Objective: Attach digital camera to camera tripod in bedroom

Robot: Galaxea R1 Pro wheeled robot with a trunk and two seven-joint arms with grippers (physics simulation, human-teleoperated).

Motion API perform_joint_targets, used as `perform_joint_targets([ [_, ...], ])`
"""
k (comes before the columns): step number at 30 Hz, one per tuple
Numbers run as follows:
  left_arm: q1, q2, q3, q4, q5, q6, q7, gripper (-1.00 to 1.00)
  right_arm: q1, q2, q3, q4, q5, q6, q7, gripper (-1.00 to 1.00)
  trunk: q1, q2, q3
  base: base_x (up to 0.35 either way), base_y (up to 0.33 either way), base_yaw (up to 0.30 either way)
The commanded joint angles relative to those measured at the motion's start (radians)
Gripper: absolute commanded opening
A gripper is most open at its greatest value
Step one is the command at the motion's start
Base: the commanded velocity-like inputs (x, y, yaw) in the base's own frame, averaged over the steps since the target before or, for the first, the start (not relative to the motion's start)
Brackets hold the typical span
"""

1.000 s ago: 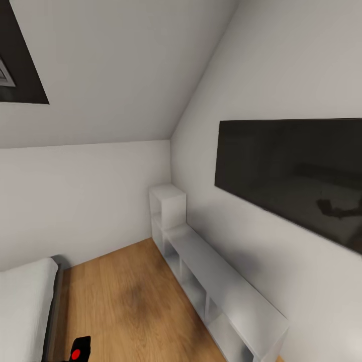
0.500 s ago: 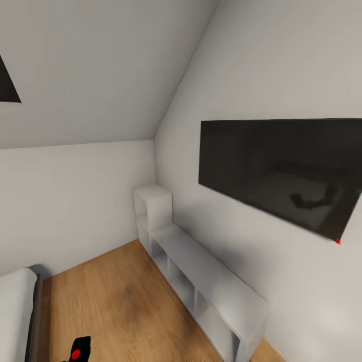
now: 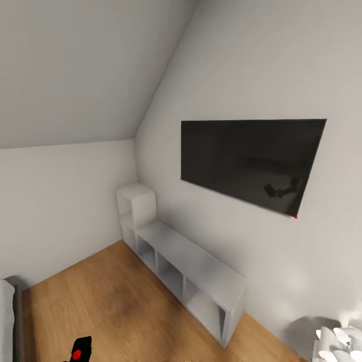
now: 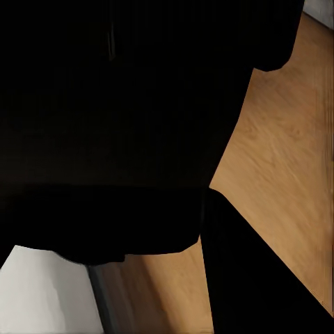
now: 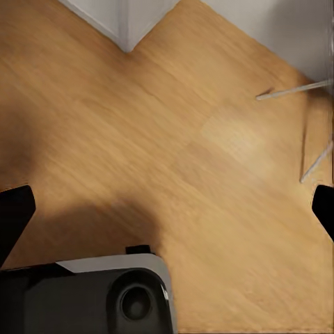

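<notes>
The digital camera (image 3: 78, 351), black with a red round button on top, shows at the head view's lower edge, left of centre. In the left wrist view its dark body (image 4: 118, 125) looms right against the lens, held in my left gripper, whose fingers I cannot make out against it. My right gripper (image 5: 168, 209) hangs open over bare wood floor, one black fingertip (image 5: 14, 216) at each side of that view. Two thin silver legs of a white floor lamp (image 5: 292, 90) stand on the floor beyond it; its head is out of that view.
This is the bedroom: a black wall TV (image 3: 246, 161) hangs over low white cube shelving (image 3: 181, 261) along the right wall. Light wood floor (image 3: 110, 301) lies ahead under the sloped ceiling. The bed's edge (image 3: 6, 322) is at far left, and a white object (image 3: 337, 342) at bottom right.
The head view has swung to the right: TV and shelving slid left in the picture, and the skylight and most of the bed left it. The camera keeps its place in the picture.
</notes>
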Motion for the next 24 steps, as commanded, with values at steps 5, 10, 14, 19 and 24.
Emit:
perform_joint_targets([
  [5, -0.002, -0.002, -0.008, -0.004, 0.0, 0.0, 0.006, -1.0, 0.001, 0.0, 0.001, -0.002, 0.0, 0.0, -0.005, 1.0, 0.0, -0.001, 0.0, -0.305, -0.044, -0.296],
  [10, -0.002, -0.002, -0.008, -0.003, 0.0, 0.0, 0.006, -1.0, 0.001, 0.0, 0.001, -0.002, 0.0, 0.0, -0.005, 1.0, 0.0, -0.001, 0.0, -0.317, -0.1, -0.296],
  [14, -0.002, -0.002, -0.008, -0.003, 0.0, 0.0, 0.006, -1.0, 0.001, 0.0, 0.001, -0.002, 0.0, 0.0, -0.005, 1.0, 0.0, -0.001, 0.0, -0.336, 0.011, -0.296],
  [19, -0.002, -0.002, -0.008, -0.003, 0.0, 0.0, 0.005, -1.0, 0.001, 0.0, 0.001, -0.002, 0.0, 0.0, -0.005, 1.0, 0.0, -0.001, 0.0, -0.343, 0.014, -0.296],
  [24, -0.002, -0.002, -0.008, -0.003, 0.0, 0.0, 0.006, -1.0, 0.001, 0.0, 0.001, -0.002, 0.0, 0.0, -0.005, 1.0, 0.0, -0.001, 0.0, -0.344, 0.001, -0.296],
])
